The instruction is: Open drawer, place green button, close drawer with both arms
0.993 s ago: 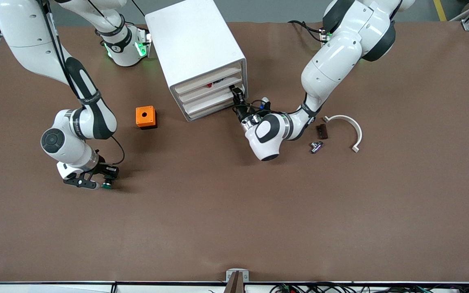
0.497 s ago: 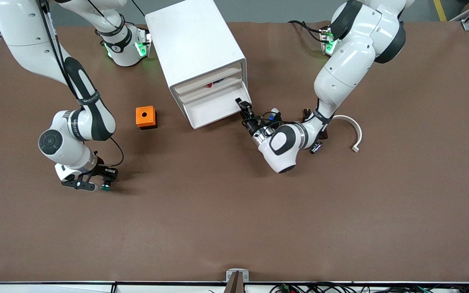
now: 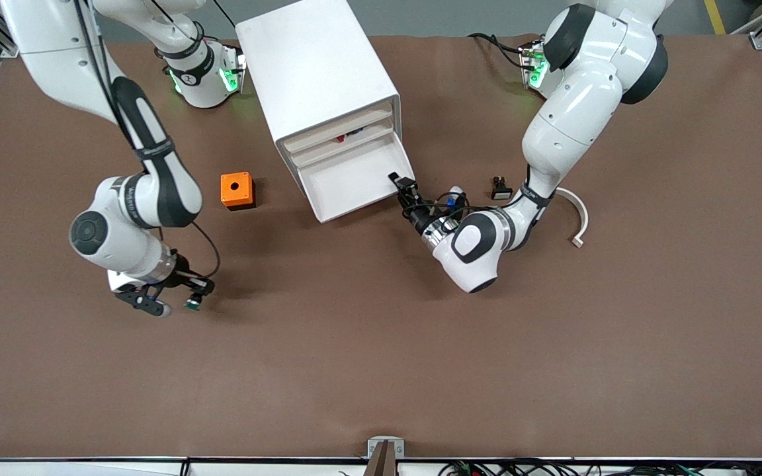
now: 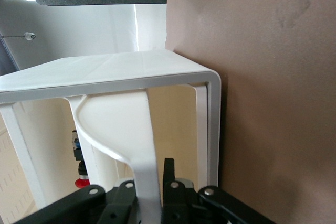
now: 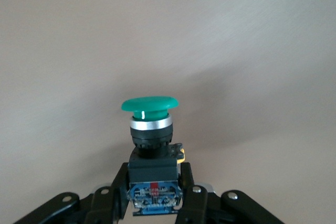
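Note:
The white cabinet stands near the arms' bases. One of its lower drawers is pulled out toward the front camera and looks empty. My left gripper is shut on the corner of the drawer's front at the left arm's end. In the left wrist view my fingers pinch the white drawer front. My right gripper is shut on the green-capped button, held just above the table toward the right arm's end. The right wrist view shows the button upright between the fingers of my right gripper.
An orange cube with a hole lies beside the cabinet toward the right arm's end. A small black part and a white curved clip lie near the left arm. A red item shows in an upper drawer.
My left gripper has pulled the drawer out toward the front camera. My right gripper has risen with the button and shifted a little toward the left arm's end.

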{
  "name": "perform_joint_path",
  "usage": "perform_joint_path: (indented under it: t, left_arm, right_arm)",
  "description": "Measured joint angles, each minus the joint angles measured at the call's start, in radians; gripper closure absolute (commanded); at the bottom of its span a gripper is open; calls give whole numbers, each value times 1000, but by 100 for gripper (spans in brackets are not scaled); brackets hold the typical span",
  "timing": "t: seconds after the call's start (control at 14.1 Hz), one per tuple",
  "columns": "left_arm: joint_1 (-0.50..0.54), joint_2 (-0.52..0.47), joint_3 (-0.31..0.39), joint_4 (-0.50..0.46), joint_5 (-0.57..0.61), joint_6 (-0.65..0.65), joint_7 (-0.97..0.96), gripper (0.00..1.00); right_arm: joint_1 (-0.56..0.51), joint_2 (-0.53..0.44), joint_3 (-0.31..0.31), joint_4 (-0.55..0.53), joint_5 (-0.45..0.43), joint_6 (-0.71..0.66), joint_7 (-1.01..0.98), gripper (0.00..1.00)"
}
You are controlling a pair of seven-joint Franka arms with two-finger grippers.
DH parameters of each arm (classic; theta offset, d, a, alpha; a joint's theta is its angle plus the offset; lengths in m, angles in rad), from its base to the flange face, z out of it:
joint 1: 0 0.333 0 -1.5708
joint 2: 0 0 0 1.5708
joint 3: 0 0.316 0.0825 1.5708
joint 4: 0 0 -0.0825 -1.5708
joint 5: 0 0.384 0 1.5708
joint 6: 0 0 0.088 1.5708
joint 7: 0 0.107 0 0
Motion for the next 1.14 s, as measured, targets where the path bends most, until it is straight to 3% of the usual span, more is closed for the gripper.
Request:
perform_joint_path:
  t: [0.07, 0.14, 0.21, 0.57, 0.92, 1.14]
  left_arm:
    - [0, 0, 0, 0, 0, 3, 1, 44]
    - [0, 0, 1, 0, 0, 10, 2, 17]
    - [0, 0, 1, 1, 0, 20, 5, 0]
    - [19, 0, 6, 31, 4, 42, 117, 0]
    - [80, -8, 6, 77, 31, 42, 297, 0]
    - [114, -19, 5, 99, 98, 42, 426, 0]
  right_arm:
    - [35, -14, 1, 21, 0, -49, 65, 100]
    - [66, -27, 1, 49, 0, -101, 125, 100]
    - [92, -40, 2, 80, 0, -155, 180, 100]
    - [253, -147, 3, 164, -1, -363, 445, 100]
    - [483, -192, 4, 157, -33, -377, 778, 100]
    - [544, -189, 3, 142, -41, -367, 898, 100]
